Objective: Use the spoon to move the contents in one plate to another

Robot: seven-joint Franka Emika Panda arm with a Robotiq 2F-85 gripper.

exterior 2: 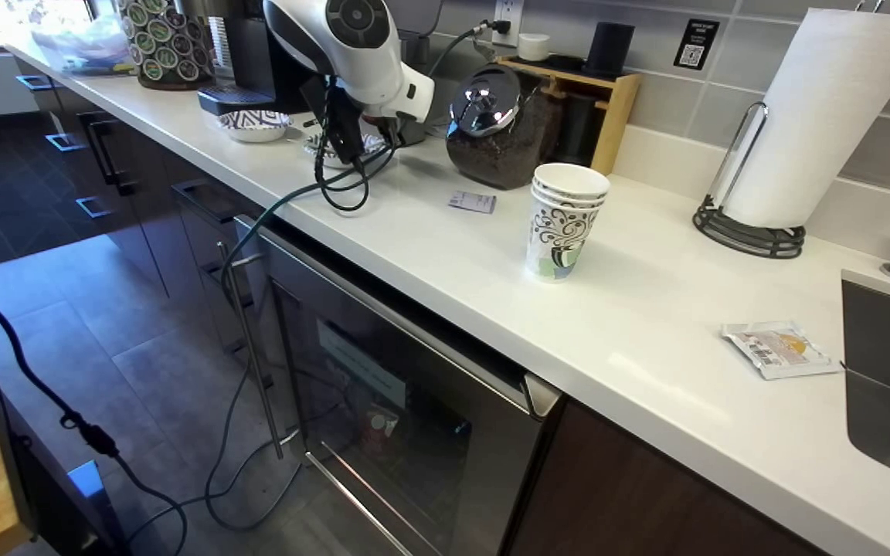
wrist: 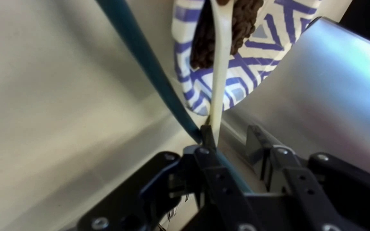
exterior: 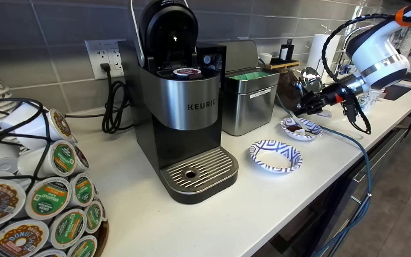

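A blue-and-white plate [exterior: 276, 156] with bare bottom sits by the coffee maker; it also shows in an exterior view [exterior 2: 254, 125]. A smaller-looking patterned plate [exterior: 316, 125] lies beyond it and holds dark brown contents [exterior: 293, 128]; in an exterior view the arm partly hides it. In the wrist view this plate [wrist: 251, 69] is at the top, with the brown contents [wrist: 244, 24]. A white spoon [wrist: 221, 64] lies across it, handle over the rim. My gripper [wrist: 231, 138] is open. The handle end is between the fingers, close beside the left one; contact cannot be told.
The coffee maker [exterior: 187, 107] and a steel bin [exterior: 250, 101] stand beside the plates. A blue cable [wrist: 153, 70] runs past the gripper. A coffee jar [exterior 2: 495, 147], stacked paper cups [exterior 2: 565, 224] and a paper towel roll [exterior 2: 823, 116] stand farther along the counter.
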